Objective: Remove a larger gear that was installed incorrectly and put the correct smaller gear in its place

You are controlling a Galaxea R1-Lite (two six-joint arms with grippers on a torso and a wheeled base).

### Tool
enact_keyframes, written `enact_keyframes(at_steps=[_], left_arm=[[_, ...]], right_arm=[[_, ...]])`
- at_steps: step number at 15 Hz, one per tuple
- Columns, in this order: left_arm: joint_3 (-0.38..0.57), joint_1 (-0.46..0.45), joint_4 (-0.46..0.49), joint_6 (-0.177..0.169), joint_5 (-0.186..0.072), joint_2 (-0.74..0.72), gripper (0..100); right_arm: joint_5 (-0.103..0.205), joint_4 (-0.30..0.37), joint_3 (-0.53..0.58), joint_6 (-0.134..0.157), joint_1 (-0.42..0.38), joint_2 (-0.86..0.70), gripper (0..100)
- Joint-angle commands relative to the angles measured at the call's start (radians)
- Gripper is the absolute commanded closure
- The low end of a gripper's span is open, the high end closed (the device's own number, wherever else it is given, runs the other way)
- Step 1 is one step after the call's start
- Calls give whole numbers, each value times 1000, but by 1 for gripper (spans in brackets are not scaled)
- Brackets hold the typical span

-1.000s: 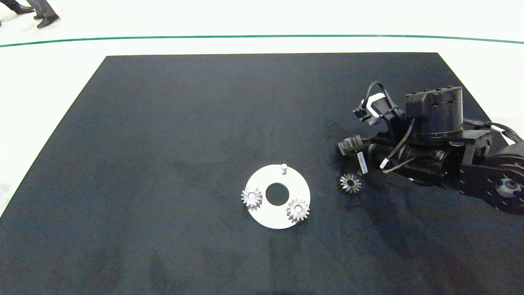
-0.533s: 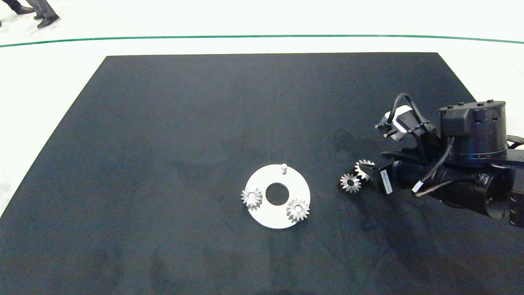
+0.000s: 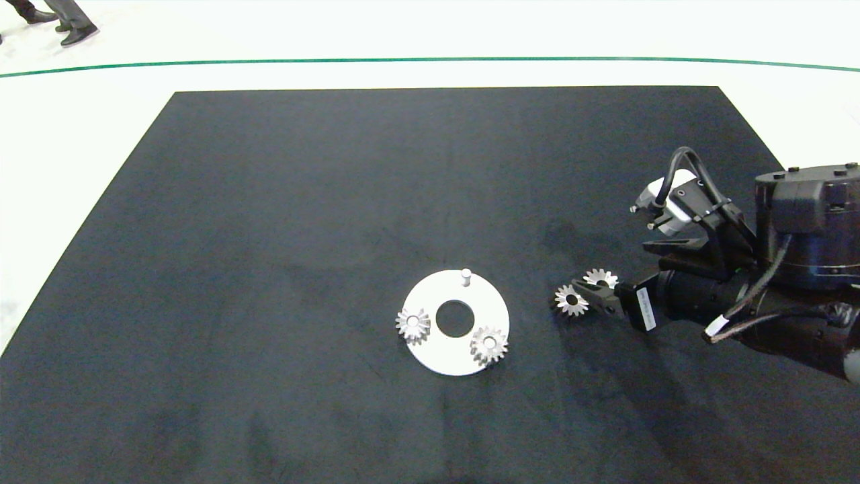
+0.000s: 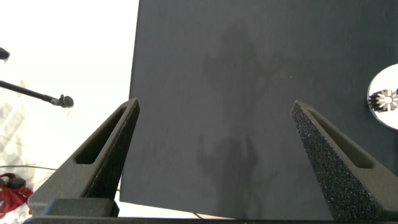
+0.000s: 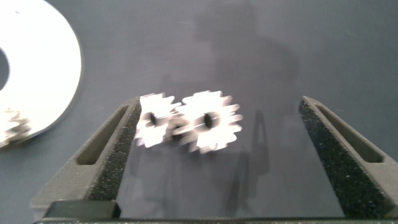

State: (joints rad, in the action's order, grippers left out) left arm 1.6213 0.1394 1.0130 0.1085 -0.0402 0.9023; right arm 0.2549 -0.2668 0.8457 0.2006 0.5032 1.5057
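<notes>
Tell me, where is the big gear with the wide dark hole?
In the head view the larger gear lies on the black mat, right of the white disc, beside the smaller gear, by the open right gripper.

The larger gear (image 3: 570,300) and the smaller gear (image 3: 600,277) look like bright silver metal, as do the two gears (image 3: 412,325) on the matt white disc (image 3: 454,349). The table cover (image 3: 269,235) is matt black, faintly mottled. The right gripper's fingers (image 5: 115,152) carry rough dark foam pads.
</notes>
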Motion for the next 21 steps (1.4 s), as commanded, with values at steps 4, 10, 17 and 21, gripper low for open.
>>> enact_keyframes(at_steps=[4,10,17,21], left_arm=[[-1,2,12,7,-1,0,0],[-1,2,12,8,-1,0,0],[-6,2,12,11,-1,0,0],[-8,2,12,11,-1,0,0]], right_arm=[[1,-12,-31,0,144,30,0],[3,-69,-33,-29,170,131,0],[-49,-114,21,102,31,149,0],[-154,374,426,123,24,159,0]])
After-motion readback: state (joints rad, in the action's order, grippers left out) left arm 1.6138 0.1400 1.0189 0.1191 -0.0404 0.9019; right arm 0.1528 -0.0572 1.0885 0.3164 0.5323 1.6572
